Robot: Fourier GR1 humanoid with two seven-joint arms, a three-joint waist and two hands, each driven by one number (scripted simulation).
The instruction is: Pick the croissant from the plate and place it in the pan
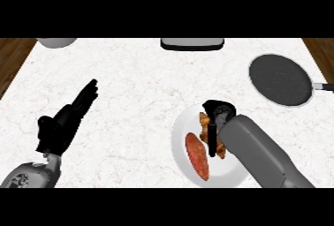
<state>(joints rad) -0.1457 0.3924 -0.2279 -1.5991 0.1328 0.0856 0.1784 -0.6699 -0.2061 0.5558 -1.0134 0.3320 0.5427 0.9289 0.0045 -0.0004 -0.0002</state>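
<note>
Right hand: the right hand [218, 109] is down on the plate [225, 170], its fingers bent over and closed about the croissant [205, 120]. The forearm comes in from the lower right and covers part of the plate.
Croissant: on the plate, not lifted; brown pastry shows on either side of one dark finger. Judged to be at the grasp stage, with the carry not yet begun.
Reason for hold: fingers set across the pastry's body appear meant to pinch it from both sides for a straight lift.
Red item: a red item [197, 155] lies on the plate just beside the croissant, on its left. It is a risk of being nudged when the croissant comes up.
Pan: the pan [280, 79] sits up and to the right of the plate, apart from it, handle pointing right. It is on the working hand's side, so the carry is short.
Left hand: the left hand [65, 121] is at the left, fingers straight and holding nothing, at rest.
Surface: the counter [130, 88] is white and veined.
Room: a bowl [55, 42] and a dark-and-white object [192, 43] sit at the far edge; wood [13, 57] shows past both sides.
</note>
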